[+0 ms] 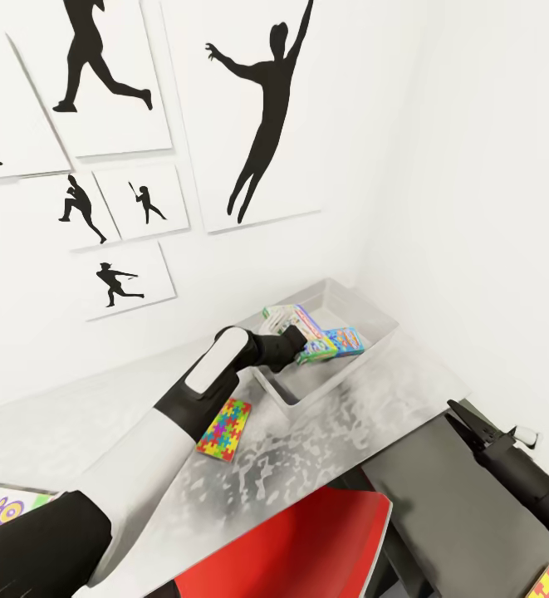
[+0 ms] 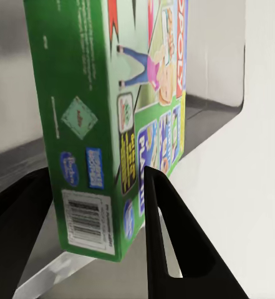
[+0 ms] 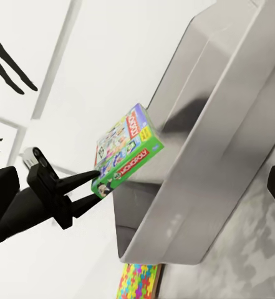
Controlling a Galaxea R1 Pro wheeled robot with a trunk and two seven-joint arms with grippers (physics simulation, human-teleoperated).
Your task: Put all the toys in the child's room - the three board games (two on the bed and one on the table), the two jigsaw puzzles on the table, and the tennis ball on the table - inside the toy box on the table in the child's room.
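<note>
Stage: mid-task | left pincer (image 3: 93, 187) clamped on green board game (image 3: 126, 149), poised over toy box (image 3: 193, 205) | blue game (image 1: 340, 340) inside, beyond fingertips | puzzle (image 1: 224, 428) on table (image 1: 324, 432) behind wrist, pending | right pincer (image 1: 465, 421) empty, wide open

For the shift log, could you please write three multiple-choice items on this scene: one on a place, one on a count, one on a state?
1. Where is the green board game?
A. flat on the table
B. held over the toy box
C. on the red chair

2. How many jigsaw puzzles lie beside the toy box on the pale table top?
A. one
B. two
C. three

3. How do the left gripper's jaws stand?
A. wide open, empty
B. shut on nothing
C. shut on the game

Key: 1 B, the right wrist view shows it above the box's rim; 2 A, a single jigsaw puzzle lies there; 3 C, its fingers flank the game.
</note>
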